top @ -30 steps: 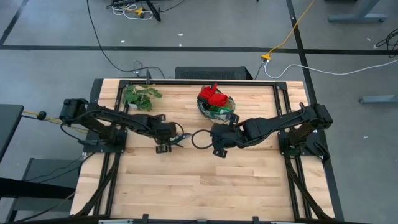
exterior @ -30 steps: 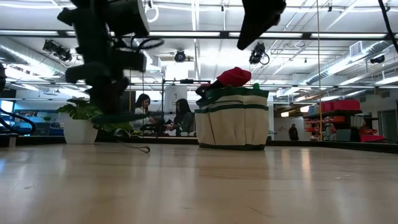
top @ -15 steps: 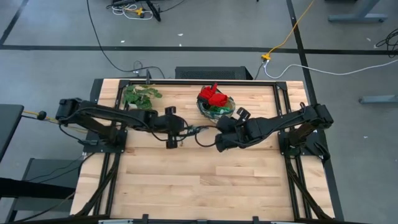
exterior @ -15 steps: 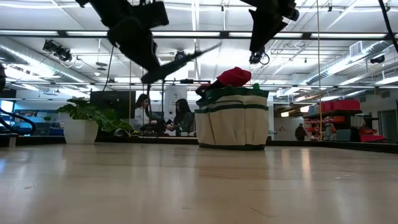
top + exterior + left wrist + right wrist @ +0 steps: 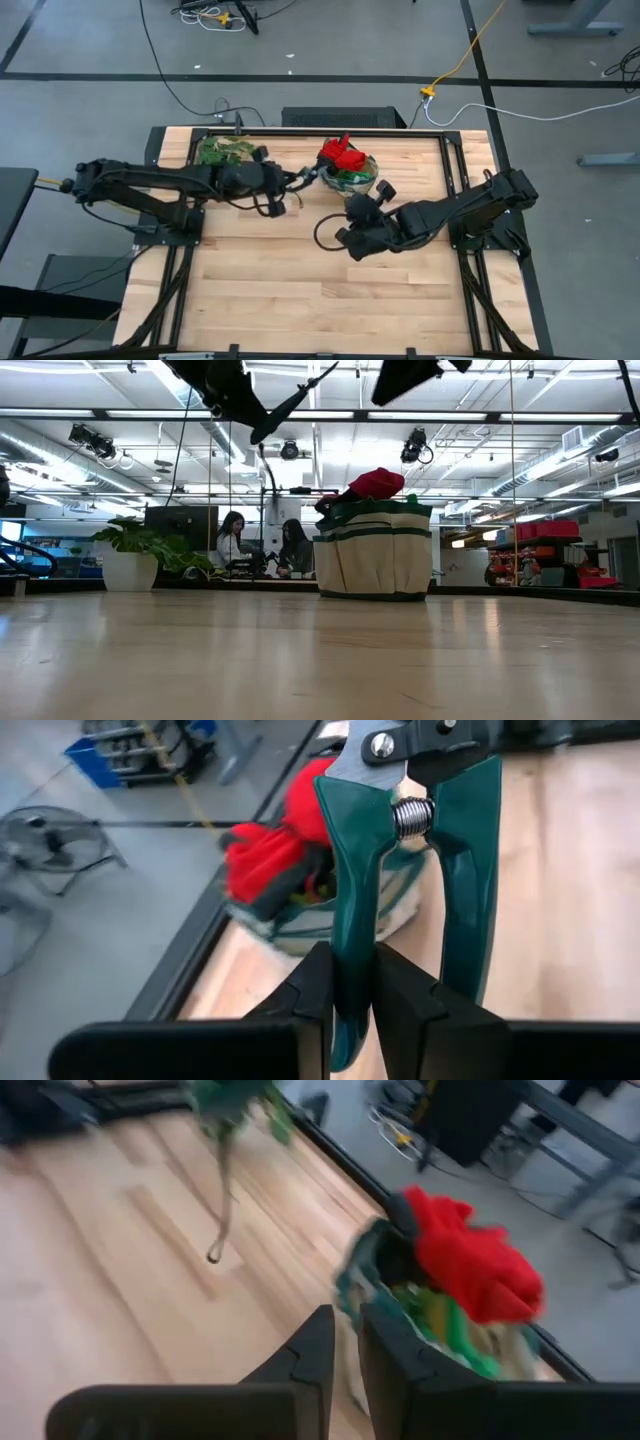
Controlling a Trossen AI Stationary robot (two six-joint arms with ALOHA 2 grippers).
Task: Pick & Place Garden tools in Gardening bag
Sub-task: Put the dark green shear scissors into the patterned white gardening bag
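Observation:
My left gripper (image 5: 278,186) is shut on the green-handled pruning shears (image 5: 400,830), high above the table and just left of the gardening bag (image 5: 350,176). The shears also show in the low view (image 5: 295,398). The round olive-and-tan bag stands on its base at the far middle (image 5: 375,555). Red gloves (image 5: 342,154) stick up out of it over green things (image 5: 440,1320). My right gripper (image 5: 347,240) is shut and empty, raised on the near side of the bag. The hand rake is not seen. My left gripper pinches one green handle (image 5: 352,955) of the shears between its two fingers (image 5: 312,995); the other handle (image 5: 465,870) stands free beside it. The fingers come from the table's left. The shears reach out ahead of them toward the bag, lifted clear, blades slanting up.
A leafy potted plant stands at the far left of the table, beside my left arm. Bare wood (image 5: 300,290) spreads over the near half. People sit in the room beyond the far edge (image 5: 262,545).
My left gripper has risen from near the table with the shears and gone toward the far edge and the bag. The shears are lifted clear and now point up toward the bag. My right gripper has risen a little.

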